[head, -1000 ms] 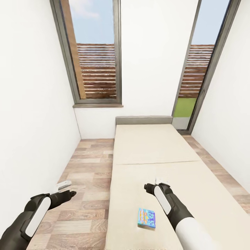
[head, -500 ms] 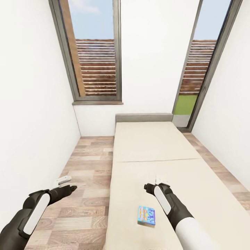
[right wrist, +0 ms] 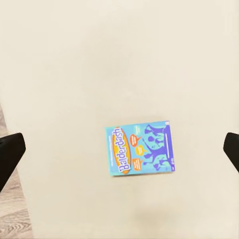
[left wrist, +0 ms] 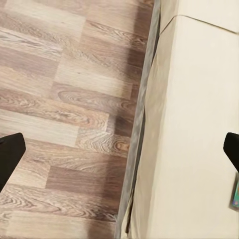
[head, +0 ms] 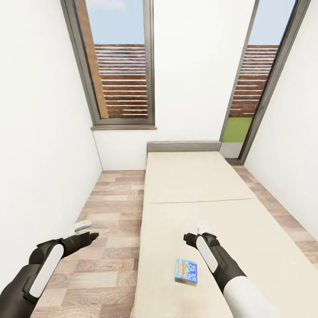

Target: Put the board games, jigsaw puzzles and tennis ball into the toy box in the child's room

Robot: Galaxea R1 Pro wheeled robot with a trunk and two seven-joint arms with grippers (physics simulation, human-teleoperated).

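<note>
Child's room (head: 194,88): white walls, wood-plank floor (head: 110,212), two tall dark-framed windows (head: 119,66) on the far wall. The bed (head: 198,185) runs lengthwise away from the robot, headboard at the far end, beige mattress bare except for one item.

That item is the small blue board game (head: 186,270), flat on the near part of the mattress, close to its left edge. Only this one game shows on the bed here.

Key relation: the right gripper (head: 204,230) hangs over the mattress, and the box lies nearer the robot than the fingertips, slightly left of the forearm — so the arm has overshot it and I'd expect a pull-back and descent, not a reach forward. In the right wrist view the box (right wrist: 139,149) sits just off centre between the two dark fingertips (right wrist: 10,157), printed face up, long axis roughly across the gap between them. A wrist turn may be needed to pinch the short side.

Right jaws spread wide, empty. Left gripper (head: 84,232) is over the floor beside the bed, also spread, holding nothing — well apart from the box. Right arm is clearly the nearer one.
</note>
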